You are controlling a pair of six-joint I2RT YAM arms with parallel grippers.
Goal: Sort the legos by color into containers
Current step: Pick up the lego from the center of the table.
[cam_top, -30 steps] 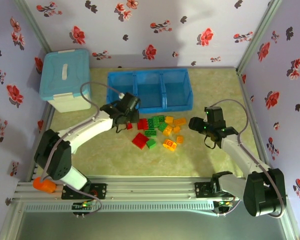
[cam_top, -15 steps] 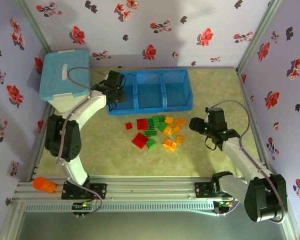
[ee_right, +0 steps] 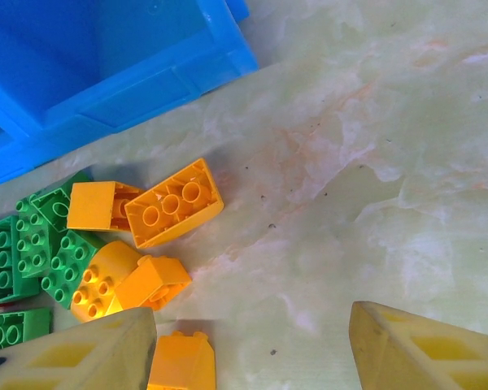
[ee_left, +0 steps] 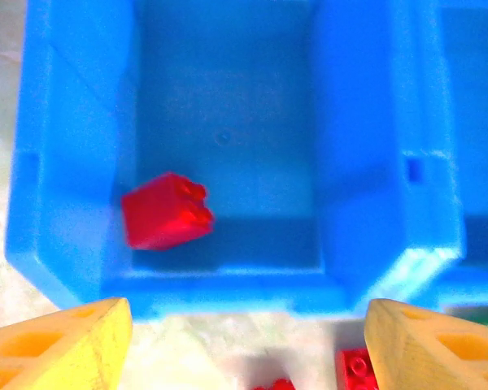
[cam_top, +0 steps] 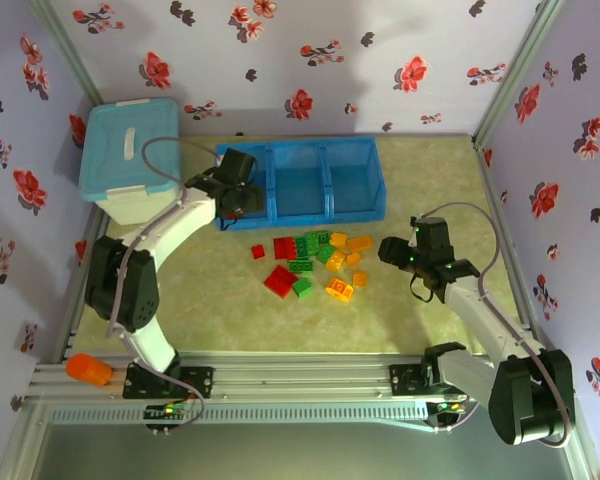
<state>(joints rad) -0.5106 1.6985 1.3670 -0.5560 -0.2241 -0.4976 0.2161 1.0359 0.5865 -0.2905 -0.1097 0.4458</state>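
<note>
The blue tray of containers (cam_top: 310, 218) stands at the back of the table. My left gripper (cam_top: 235, 192) hangs open over the front edge of its left compartment (ee_left: 228, 122), jaws wide and empty (ee_left: 248, 349). A red lego (ee_left: 167, 211) lies tilted inside that compartment. Red, green and orange-yellow legos (cam_top: 310, 262) are heaped in front of the tray. My right gripper (cam_top: 400, 252) stands open just right of the heap, with bare table between its fingers (ee_right: 252, 349). An orange brick (ee_right: 183, 361) sits beside its left finger, and more orange (ee_right: 175, 203) and green bricks (ee_right: 32, 244) lie to the left.
A pale blue lidded box (cam_top: 130, 160) stands at the back left, close to the left arm. One small red brick (cam_top: 258, 252) lies apart, left of the heap. An orange object (cam_top: 88, 370) rests on the front rail. Flowered walls close in the table.
My left gripper went from the heap up to the tray's left compartment, then opened, and the red lego now lies in that compartment. The right arm has barely moved.
</note>
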